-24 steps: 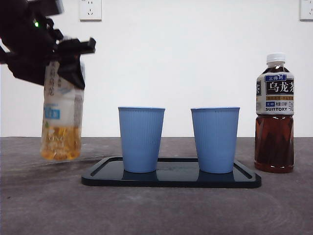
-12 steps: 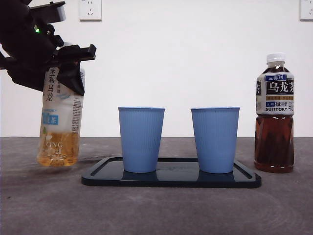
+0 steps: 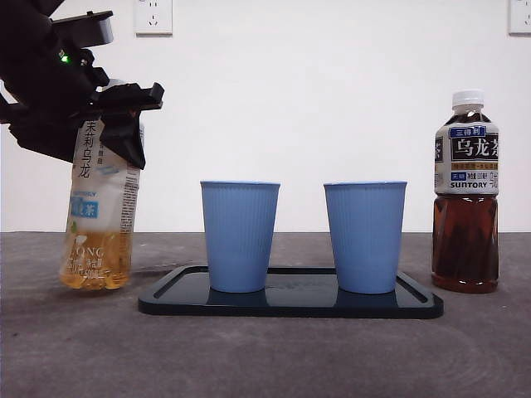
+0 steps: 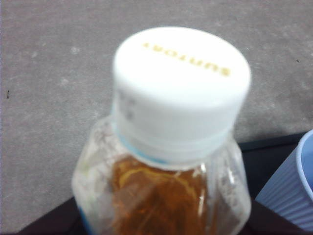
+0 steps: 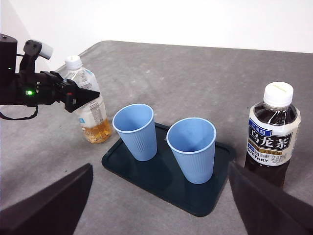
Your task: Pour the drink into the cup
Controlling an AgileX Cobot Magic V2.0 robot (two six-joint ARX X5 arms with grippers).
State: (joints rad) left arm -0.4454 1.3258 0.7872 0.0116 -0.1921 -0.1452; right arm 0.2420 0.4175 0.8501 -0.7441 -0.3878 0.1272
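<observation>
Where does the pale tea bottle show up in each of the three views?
Front view: pale tea bottle at far left, held near its top by the left claw.
Left wrist view: fills the centre, white cap nearest the camera.
Right wrist view: upper left, beside the tray.
Shared landmark: the blue cup nearest the bottle.

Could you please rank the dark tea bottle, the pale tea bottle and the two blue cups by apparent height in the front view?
1. Dark tea bottle and pale tea bottle, held by the left gripper: about alike, and its top is hidden, so unranked.
2. Left blue cup and right blue cup: alike.
</observation>
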